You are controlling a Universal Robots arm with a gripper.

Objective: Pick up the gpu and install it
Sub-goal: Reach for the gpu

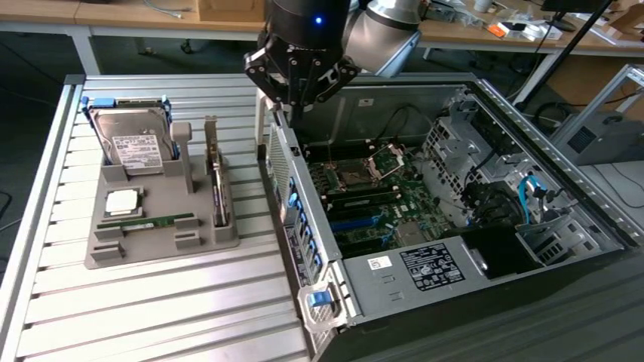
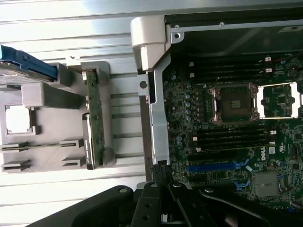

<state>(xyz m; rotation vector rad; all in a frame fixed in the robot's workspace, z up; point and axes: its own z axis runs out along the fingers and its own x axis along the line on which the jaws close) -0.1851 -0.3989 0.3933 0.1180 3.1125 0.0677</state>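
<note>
The claw (image 1: 289,107) is clenched, empty (over the computer case (image 1: 289,170) wall); the gpu (image 1: 213,179) stands in its holder (image 1: 151,245).

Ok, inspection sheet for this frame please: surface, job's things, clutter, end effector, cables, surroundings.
Surface: slatted metal table with a grey parts holder on it.
Job's things: gpu on edge in a holder slot; open computer case beside the holder.
Clutter: hard drive, CPU, RAM stick in the holder.
End effector: shut, empty, over the case's rear wall.
Cables: blue cable inside the case.
Surroundings: workbench behind.
</note>
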